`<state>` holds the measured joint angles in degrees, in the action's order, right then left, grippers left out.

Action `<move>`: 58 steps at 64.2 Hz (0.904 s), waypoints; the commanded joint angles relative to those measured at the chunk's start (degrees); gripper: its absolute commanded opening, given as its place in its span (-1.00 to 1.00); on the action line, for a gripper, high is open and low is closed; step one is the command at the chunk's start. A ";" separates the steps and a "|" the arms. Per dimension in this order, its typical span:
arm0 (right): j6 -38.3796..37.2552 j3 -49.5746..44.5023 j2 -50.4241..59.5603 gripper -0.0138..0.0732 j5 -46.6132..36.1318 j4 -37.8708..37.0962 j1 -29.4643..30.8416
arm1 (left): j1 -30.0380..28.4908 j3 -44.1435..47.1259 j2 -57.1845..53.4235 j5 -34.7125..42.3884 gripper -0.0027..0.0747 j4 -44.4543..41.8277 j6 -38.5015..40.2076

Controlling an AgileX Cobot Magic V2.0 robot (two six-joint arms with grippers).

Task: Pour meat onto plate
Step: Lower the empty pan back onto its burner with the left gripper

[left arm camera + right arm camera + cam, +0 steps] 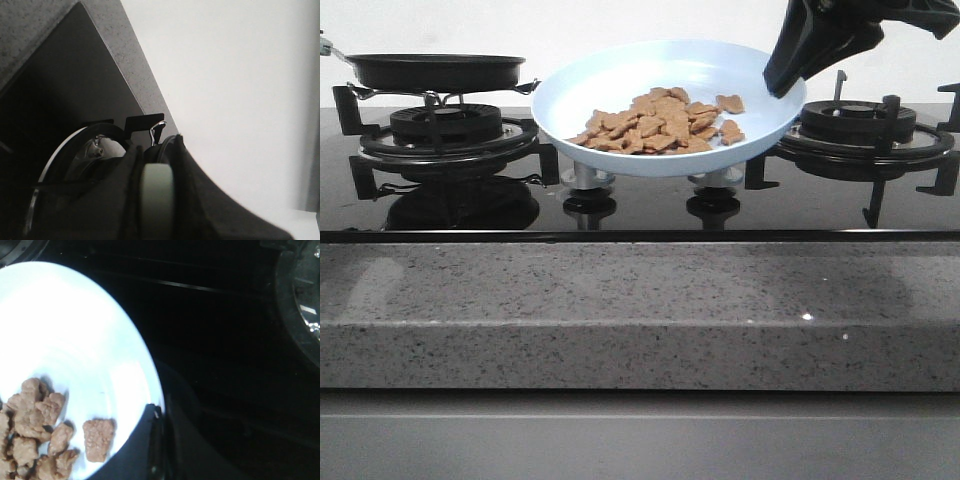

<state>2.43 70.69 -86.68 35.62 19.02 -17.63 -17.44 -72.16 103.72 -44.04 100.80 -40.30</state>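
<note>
Granite counter edge (640, 310) fronts the hob, above whose middle the right gripper (790, 75) clamps the tilted plate (620, 85) by its rim, meat (660, 125) already heaped inside, so pouring looks done and next comes letting go of the pan; the left gripper is still closed on it.

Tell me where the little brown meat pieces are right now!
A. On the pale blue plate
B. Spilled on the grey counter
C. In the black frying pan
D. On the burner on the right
A. The meat lies heaped on the plate, which the right hand grips at its rim and holds above the stove; the frying pan sits apart on the left burner.
</note>
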 commanded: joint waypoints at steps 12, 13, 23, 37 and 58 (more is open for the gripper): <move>0.34 1.61 2.54 -0.84 -2.98 1.39 -0.06 | -0.28 -1.77 -2.90 -1.42 -0.44 2.64 -0.09; 0.34 1.61 2.54 -0.84 -2.98 1.39 -0.06 | -0.28 -1.77 -2.90 -1.43 -0.36 2.50 -0.09; 0.34 1.61 2.54 -0.84 -2.98 1.39 -0.06 | -0.28 -1.77 -2.90 -4.51 0.40 2.29 -0.09; 0.34 1.61 2.54 -0.84 -2.98 1.39 -0.06 | -0.28 -1.77 -3.11 -10.13 0.50 -5.42 1.07; 0.34 1.61 2.54 -0.84 -2.98 1.39 -0.06 | -0.28 -1.77 -3.53 -17.72 0.50 -19.30 6.62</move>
<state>2.51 70.69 -86.68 35.62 19.02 -17.63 -17.44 -72.26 103.72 -57.86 79.80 -34.49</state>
